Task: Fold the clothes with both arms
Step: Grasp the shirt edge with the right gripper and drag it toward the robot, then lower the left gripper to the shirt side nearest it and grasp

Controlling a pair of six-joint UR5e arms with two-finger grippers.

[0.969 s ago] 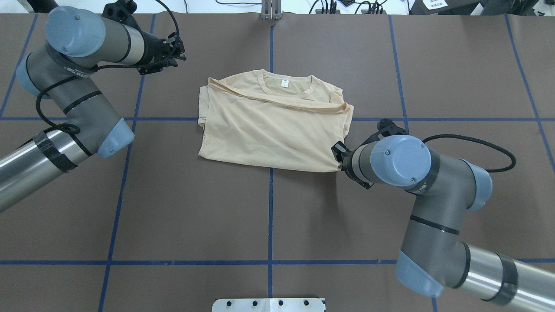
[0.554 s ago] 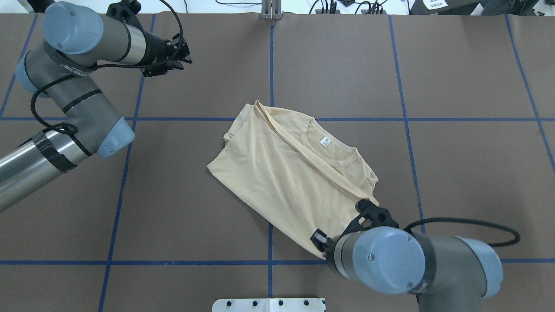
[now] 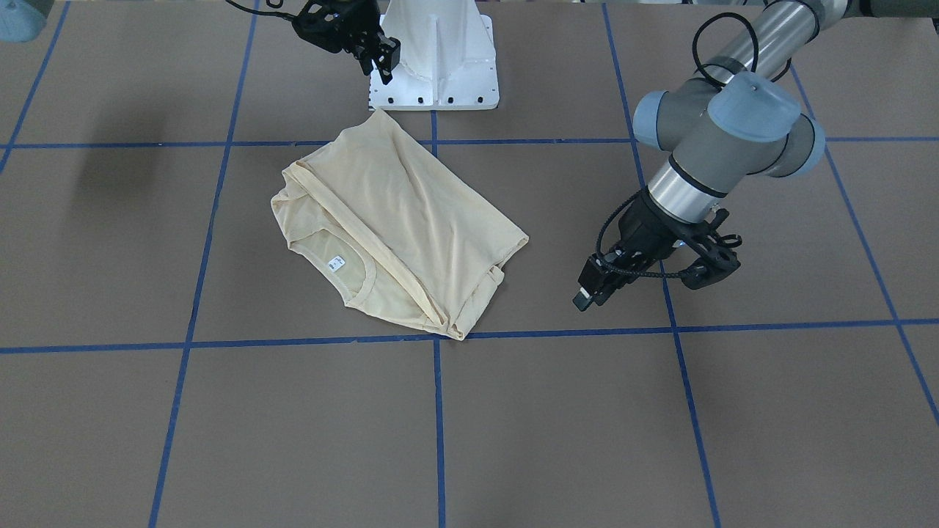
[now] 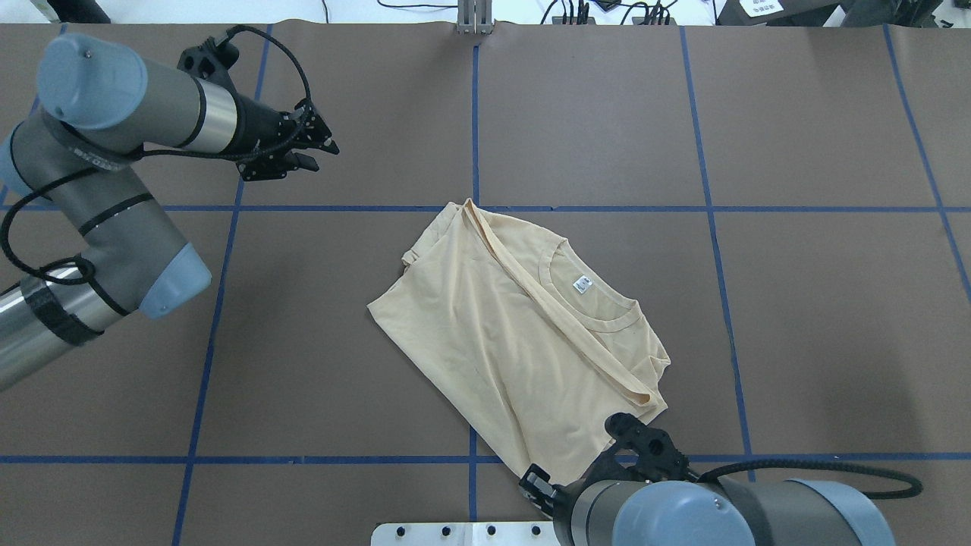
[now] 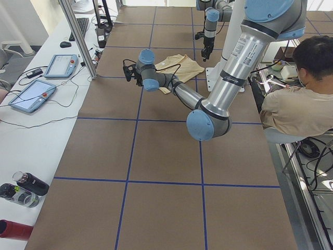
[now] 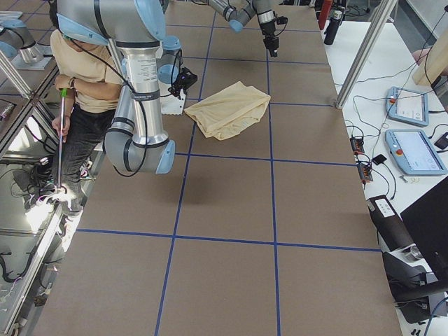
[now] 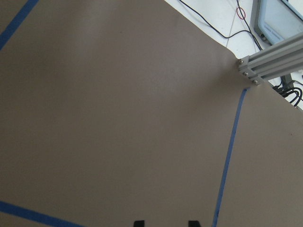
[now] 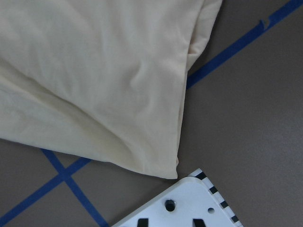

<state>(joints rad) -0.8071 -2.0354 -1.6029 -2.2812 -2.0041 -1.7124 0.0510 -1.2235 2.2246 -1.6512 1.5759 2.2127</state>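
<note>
The cream-yellow T-shirt (image 4: 516, 334) lies folded and turned askew on the brown table, neck and white label (image 4: 582, 285) to the right; its print is hidden. It also shows in the front view (image 3: 396, 220). My right gripper (image 3: 381, 60) hangs open above the base plate, just past the shirt's near corner (image 8: 168, 170). Its fingertips (image 8: 142, 222) are apart and hold nothing. My left gripper (image 4: 322, 148) is open and empty over bare table, far left of the shirt. It also shows in the front view (image 3: 587, 290).
The white pedestal base plate (image 4: 470, 532) sits at the near table edge, beside the shirt's corner. Blue tape lines (image 4: 474, 114) grid the table. An aluminium post (image 4: 474, 19) stands at the far edge. A seated person (image 5: 302, 99) is beside the table.
The right arm dragged the shirt toward the robot and turned it askew, then drew back over the base plate without the cloth. The left gripper drifted slightly nearer and to the right.
</note>
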